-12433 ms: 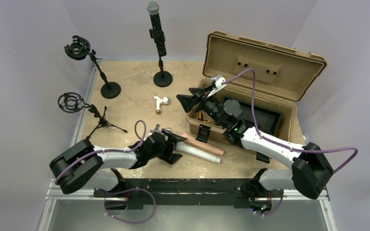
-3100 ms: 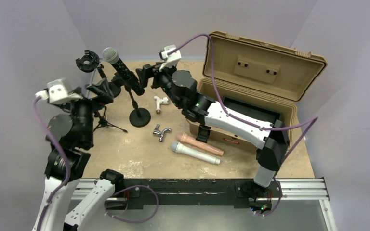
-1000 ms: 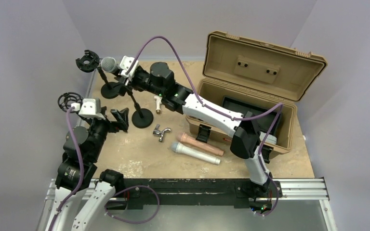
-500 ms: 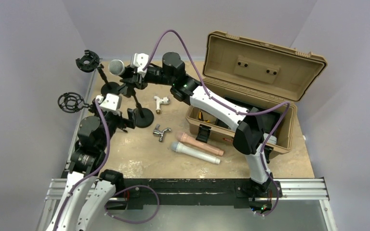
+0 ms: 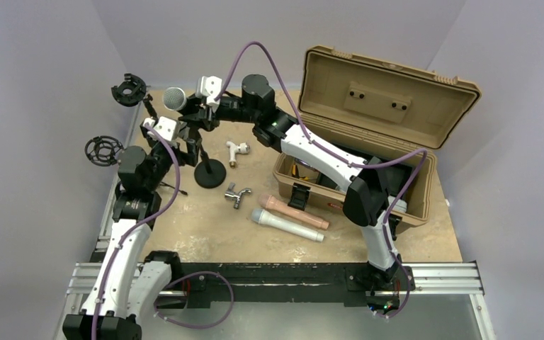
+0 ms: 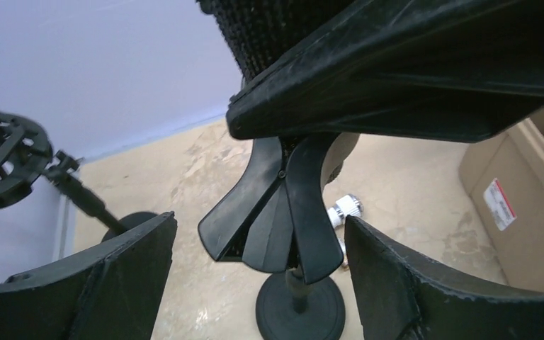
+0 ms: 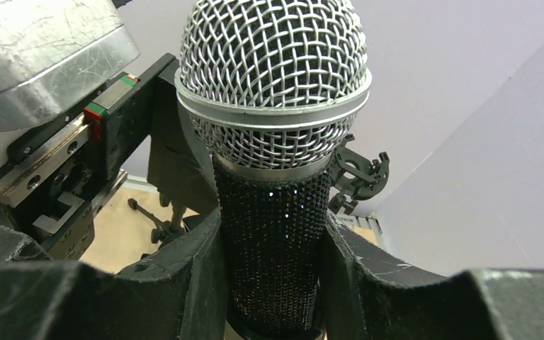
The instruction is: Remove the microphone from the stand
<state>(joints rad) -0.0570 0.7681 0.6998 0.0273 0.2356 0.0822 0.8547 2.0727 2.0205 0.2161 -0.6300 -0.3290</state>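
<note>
Gripping black sparkle-textured microphone (image 7: 273,106) with right gripper (image 7: 273,297), clamped on both sides of the handle just below the head. Located at far left of the tan surface (image 5: 198,227), raised above it, with head poking out leftward past the right gripper in the top view. Topped with a round silver wire-mesh head, ringed by a bright metal band at its lower edge. Covered along the handle in tiny glinting dots on black.

Positioned directly over a thin black stand with round flat base (image 5: 210,174), lifted off the surface. Cannot tell whether the handle's lower end sits in the black fan-shaped clip (image 6: 283,212) on top of the stand pole: blocked by a right gripper finger in the left wrist view.

Spread wide: left gripper (image 6: 258,223), straddling the clip with a finger (image 6: 113,283) on either side, touching neither clip nor microphone. Placed just under the right gripper and beside the stand pole.

Farther left, two black shock-mount stands (image 5: 129,88) near the wall. Well apart on the right, open tan hard case (image 5: 397,92).
</note>
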